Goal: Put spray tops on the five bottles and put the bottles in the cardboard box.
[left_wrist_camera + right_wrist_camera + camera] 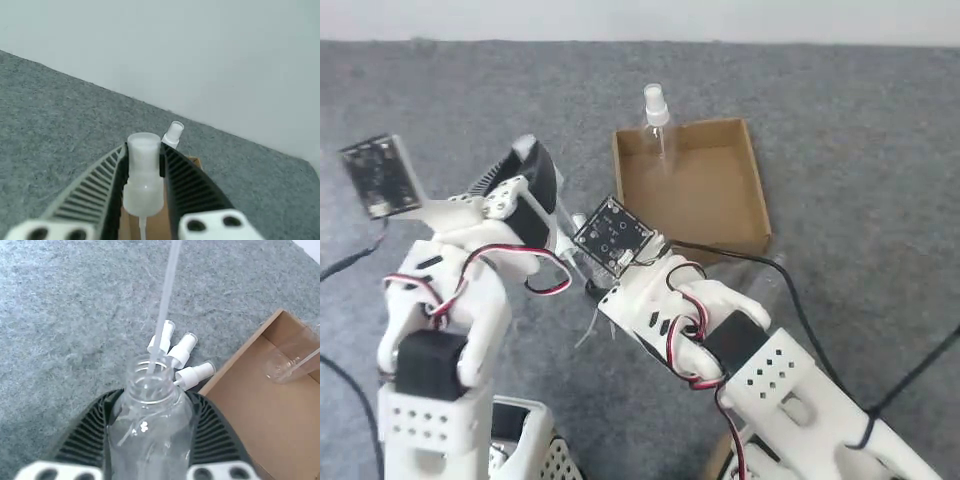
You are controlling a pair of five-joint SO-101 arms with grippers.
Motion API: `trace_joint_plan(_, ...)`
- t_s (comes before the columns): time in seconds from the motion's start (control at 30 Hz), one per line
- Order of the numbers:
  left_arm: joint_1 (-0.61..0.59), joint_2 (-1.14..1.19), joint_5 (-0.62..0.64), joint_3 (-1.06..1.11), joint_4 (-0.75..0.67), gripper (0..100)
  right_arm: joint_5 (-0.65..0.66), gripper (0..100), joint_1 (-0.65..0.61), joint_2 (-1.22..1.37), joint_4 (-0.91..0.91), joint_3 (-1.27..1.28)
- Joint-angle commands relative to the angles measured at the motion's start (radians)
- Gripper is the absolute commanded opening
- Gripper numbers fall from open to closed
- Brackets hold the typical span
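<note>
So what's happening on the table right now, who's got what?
The left gripper is shut on a white plastic spray top, whose thin dip tube reaches into the open neck of the clear plastic bottle held by the right gripper. The top is not seated yet. One capped clear bottle is in the brown cardboard box; three loose white spray tops lie on the grey carpet beside it.

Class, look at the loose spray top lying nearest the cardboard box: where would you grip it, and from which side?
Probably the spray top by its round collar, coming from above: it lies flat on the carpet, with another top crowding one side.
</note>
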Motion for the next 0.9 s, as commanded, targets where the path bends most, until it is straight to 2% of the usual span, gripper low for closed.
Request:
trace_joint_plan(0.0, 0.002, -0.014, -0.041, 0.035, 0.006, 1, -0.003, 0.6, 0.016, -0.038, -0.044, 0.032)
trace_joint_plan(0.1, 0.009, -0.014, -0.043, 0.067, 0.006, 1, -0.009, 0.6, 0.019, -0.036, -0.183, 0.078)
trace_joint_plan(0.27, 0.098, -0.014, -0.077, 0.096, 0.003, 1, -0.012, 0.6, 0.059, -0.036, -0.449, 0.190)
trace_joint_plan(0.4, 0.112, -0.014, -0.087, 0.119, 0.005, 1, -0.103, 0.6, 0.065, -0.036, -0.591, 0.270)
trace_joint_plan(0.53, 0.121, -0.015, -0.152, 0.153, 0.005, 1, -0.166, 0.6, 0.065, -0.036, -0.651, 0.295)
trace_joint_plan(0.87, 0.123, -0.014, -0.273, 0.186, 0.002, 2, -0.169, 0.6, 0.065, -0.036, -0.696, 0.334)
